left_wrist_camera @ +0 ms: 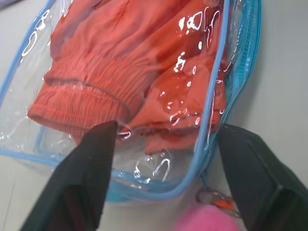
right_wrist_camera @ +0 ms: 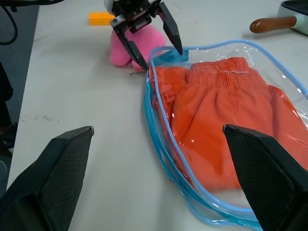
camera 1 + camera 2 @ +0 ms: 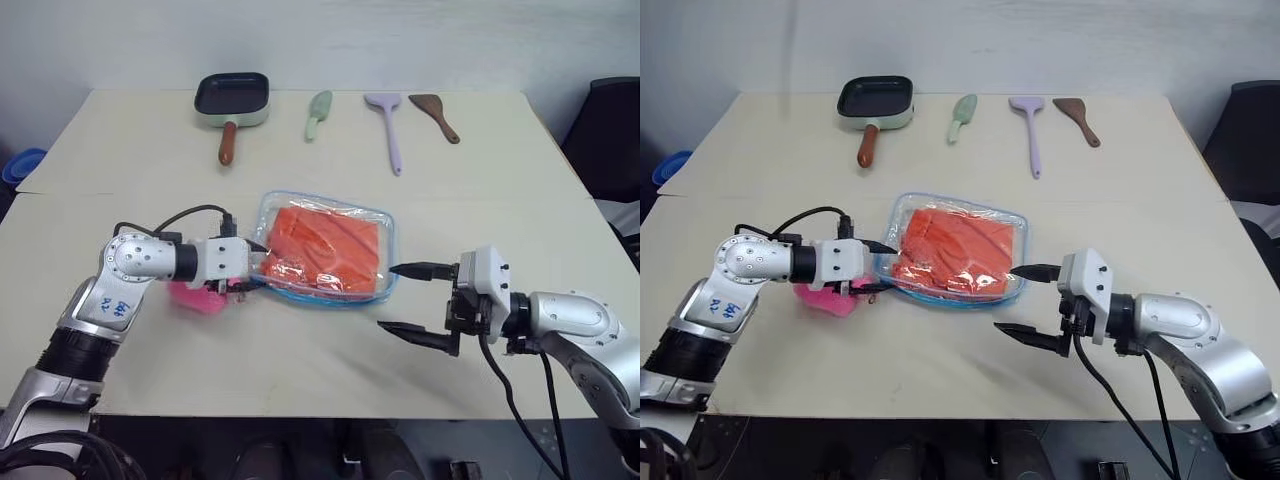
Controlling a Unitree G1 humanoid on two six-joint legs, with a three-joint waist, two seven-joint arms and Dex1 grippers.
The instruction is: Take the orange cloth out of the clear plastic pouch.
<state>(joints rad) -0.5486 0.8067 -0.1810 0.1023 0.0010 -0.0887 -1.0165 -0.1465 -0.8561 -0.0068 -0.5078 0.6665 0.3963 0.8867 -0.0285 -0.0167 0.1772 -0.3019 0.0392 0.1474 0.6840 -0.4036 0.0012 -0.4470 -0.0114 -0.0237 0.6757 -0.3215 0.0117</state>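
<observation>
While the orange cloth [image 3: 325, 247] sits fully inside the clear plastic pouch [image 3: 385, 225] mid-bench [image 3: 300, 370], nothing's extracted. The left wrist view has the left pincer [image 1: 161, 159], fingers apart, straddling the pouch's corner. The right wrist view has the right pincer [image 2: 156, 168] spread wide, holding nothing.

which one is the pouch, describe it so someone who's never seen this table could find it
Start at the beige table, whose far edge holds a pan and three utensils. In the middle, between the two grippers, lies the clear plastic pouch, flat with a light-blue trim. It alone is see-through, with the orange cloth inside, unlike the pink plush toy beside it.
</observation>
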